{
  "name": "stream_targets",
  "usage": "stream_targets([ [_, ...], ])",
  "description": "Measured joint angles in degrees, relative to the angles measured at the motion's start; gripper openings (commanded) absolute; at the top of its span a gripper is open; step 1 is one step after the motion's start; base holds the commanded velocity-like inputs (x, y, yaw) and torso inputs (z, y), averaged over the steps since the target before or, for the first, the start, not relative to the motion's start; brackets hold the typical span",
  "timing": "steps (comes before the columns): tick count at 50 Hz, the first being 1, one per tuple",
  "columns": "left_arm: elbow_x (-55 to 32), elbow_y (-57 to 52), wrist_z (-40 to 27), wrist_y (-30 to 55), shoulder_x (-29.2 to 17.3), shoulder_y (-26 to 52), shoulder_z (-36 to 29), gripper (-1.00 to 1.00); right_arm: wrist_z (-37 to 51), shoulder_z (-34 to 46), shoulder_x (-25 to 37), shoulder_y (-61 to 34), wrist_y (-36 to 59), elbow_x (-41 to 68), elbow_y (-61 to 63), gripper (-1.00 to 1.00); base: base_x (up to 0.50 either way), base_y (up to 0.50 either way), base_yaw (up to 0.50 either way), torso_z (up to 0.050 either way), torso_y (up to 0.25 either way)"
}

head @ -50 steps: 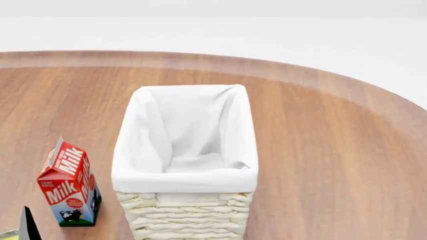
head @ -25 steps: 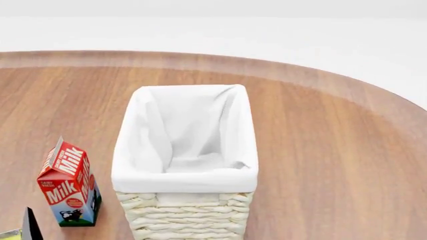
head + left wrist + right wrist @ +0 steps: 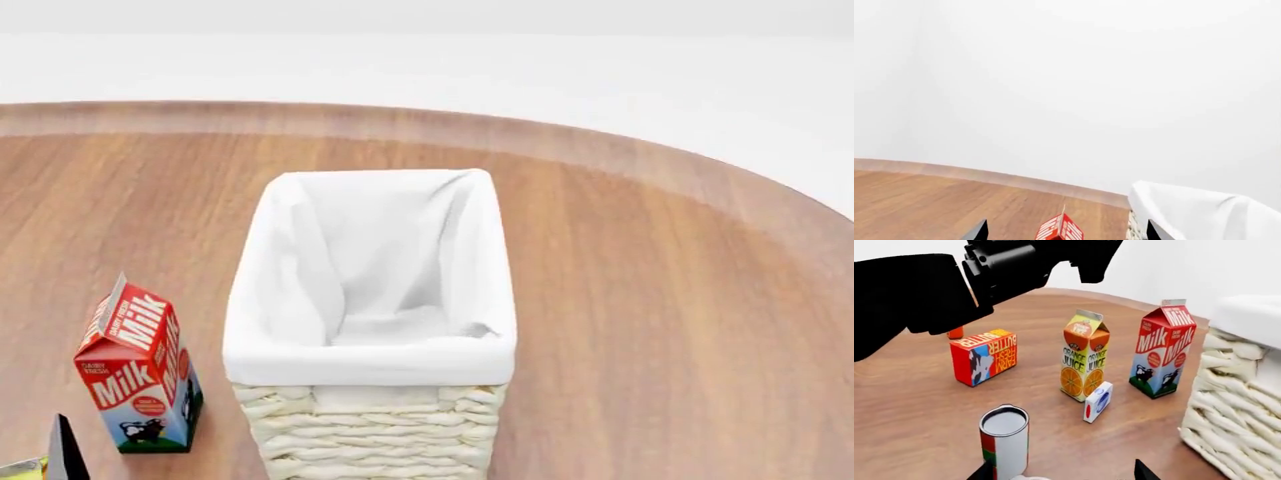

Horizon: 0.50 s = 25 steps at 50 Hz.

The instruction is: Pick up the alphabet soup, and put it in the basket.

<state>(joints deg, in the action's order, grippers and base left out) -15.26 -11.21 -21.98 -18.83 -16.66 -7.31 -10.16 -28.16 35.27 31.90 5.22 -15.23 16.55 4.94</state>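
The basket (image 3: 370, 420) holds only its white cloth lining. The alphabet soup can (image 3: 1005, 440), silver-topped with a red and green label, stands upright on the wooden table (image 3: 914, 410) beyond the right gripper's (image 3: 1063, 472) spread jaws. Left gripper (image 3: 1064, 234): jaws parted, empty.

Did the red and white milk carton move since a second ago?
No. The red and white milk carton stands in the same spot in the head view, the same gap left of the cream woven wicker basket, which has not shifted either.
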Motion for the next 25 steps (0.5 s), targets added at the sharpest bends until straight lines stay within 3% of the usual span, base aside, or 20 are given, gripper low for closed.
stream_targets([
  [25, 0.1, 0.0, -0.4, -0.1, -0.3, 0.0, -0.5, 1.00, 0.1, 2.5, -0.5, -0.3, -1.1, -6.1, -2.1, 1.00, 0.00, 0.00, 0.00, 0.000, 0.000],
])
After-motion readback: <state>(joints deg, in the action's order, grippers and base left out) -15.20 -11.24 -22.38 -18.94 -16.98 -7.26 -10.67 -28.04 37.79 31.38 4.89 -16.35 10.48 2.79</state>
